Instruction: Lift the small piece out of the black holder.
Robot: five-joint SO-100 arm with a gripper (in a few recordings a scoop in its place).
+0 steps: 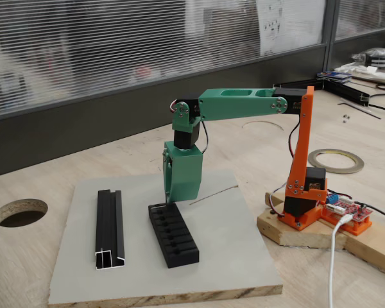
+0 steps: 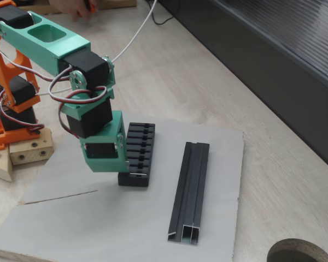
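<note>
Jaws lowered onto one end of the black holder (image 1: 172,235).

The jaws point straight down at the holder's end slot, the end nearest the arm's base; their green housing hides the tips, so whether they are open or closed cannot be told. The small piece is too tiny to make out, possibly under the jaws. The holder lies mid-way on the grey board (image 1: 231,256) on the bench (image 1: 115,154). A black channel profile (image 2: 190,191) lies parallel beside it, and a thin crack runs in from the board's edge.
</note>
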